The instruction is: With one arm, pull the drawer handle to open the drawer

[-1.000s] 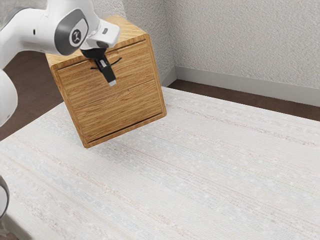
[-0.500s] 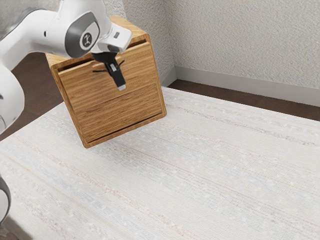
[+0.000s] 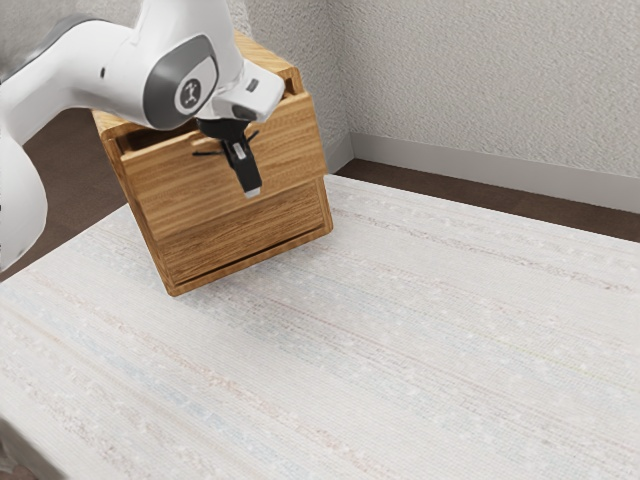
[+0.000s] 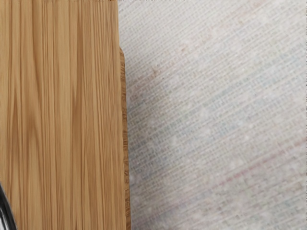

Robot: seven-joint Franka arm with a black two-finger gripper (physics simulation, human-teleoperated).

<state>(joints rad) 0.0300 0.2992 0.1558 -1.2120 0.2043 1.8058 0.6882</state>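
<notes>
Since the white arm [image 3: 100, 70] comes in from the far left, its black gripper [image 3: 250, 180] ends up right at the thin black drawer handle [image 3: 207, 154] on the top drawer [image 3: 290, 135], and I honestly can't tell if it's clamped on that handle or loose. That drawer is light striped wood and sticks out a bit past the lower panel [image 3: 240, 235], with a dark gap behind its upper edge. It's all in a small cabinet [image 3: 262, 58] sitting at the far left of the pale woven table [image 3: 420, 350], which runs on rightward toward a textured wall [image 3: 480, 70].
</notes>
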